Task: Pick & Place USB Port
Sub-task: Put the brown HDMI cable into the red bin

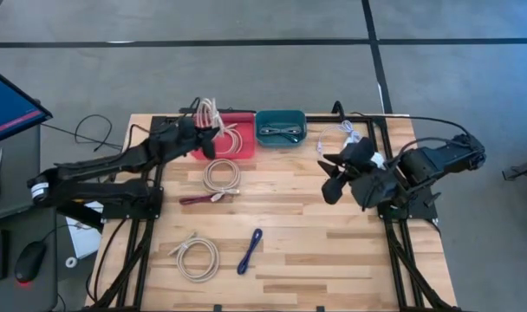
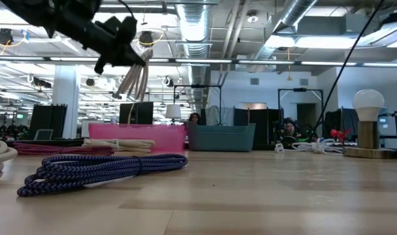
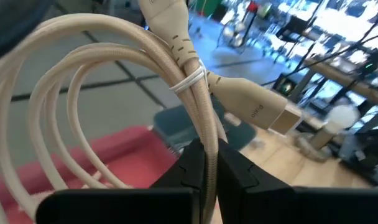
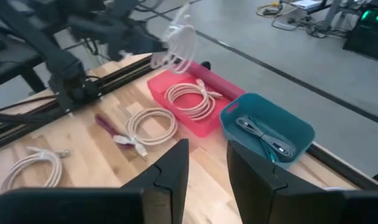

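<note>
My left gripper (image 1: pixel 208 130) is above the pink tray (image 1: pixel 246 149) at the table's far edge, shut on a cream coiled USB cable (image 1: pixel 210 114). In the low view the coil (image 2: pixel 136 78) hangs well above the tray (image 2: pixel 136 134). Another cream coil (image 1: pixel 233 139) lies inside the pink tray. The teal tray (image 1: pixel 281 115) beside it holds a thin cable (image 1: pixel 281 132). My right gripper (image 1: pixel 330 178) hovers open over the table's right part, touching nothing. My left gripper pinches the cream cable's bundled strands (image 3: pixel 204 134) between its two fingers (image 3: pixel 192 168), just below the white tie and the connectors (image 3: pixel 257 112). The coil is lifted clear and hangs below the fingers over the pink tray.
On the wood lie a cream coil (image 1: pixel 220 176), a maroon cable (image 1: pixel 194 199), a second cream coil (image 1: pixel 197 257) and a blue cable (image 1: pixel 250 251). A white cable (image 1: pixel 346 134) lies near the far right corner. Bare wood stretches between the cables and my right gripper.
</note>
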Robot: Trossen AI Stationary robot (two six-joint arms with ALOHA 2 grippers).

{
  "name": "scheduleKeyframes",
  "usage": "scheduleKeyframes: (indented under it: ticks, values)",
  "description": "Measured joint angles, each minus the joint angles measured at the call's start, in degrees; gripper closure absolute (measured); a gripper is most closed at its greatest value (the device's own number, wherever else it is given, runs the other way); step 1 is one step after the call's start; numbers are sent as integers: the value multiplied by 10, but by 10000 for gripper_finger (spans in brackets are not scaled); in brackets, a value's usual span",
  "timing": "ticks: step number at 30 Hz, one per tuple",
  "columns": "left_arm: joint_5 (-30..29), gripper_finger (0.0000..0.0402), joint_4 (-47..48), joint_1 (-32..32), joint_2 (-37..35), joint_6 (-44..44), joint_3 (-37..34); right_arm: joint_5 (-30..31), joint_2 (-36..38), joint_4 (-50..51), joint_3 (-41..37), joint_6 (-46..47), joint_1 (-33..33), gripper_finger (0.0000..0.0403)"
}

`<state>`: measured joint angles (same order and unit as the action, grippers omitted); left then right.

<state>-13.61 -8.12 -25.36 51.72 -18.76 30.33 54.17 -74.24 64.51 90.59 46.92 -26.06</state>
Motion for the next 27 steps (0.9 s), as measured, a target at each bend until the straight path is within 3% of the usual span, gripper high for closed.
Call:
scheduleKeyframes:
  ticks: [7, 27]
  values:
    - [19, 387, -1, -42, 72, -16, 0, 10, 0, -1, 0, 3, -11, 301]
    - [20, 387, -13, -83, 212, -32, 1, 14, 0, -2, 0, 7, -11, 301]
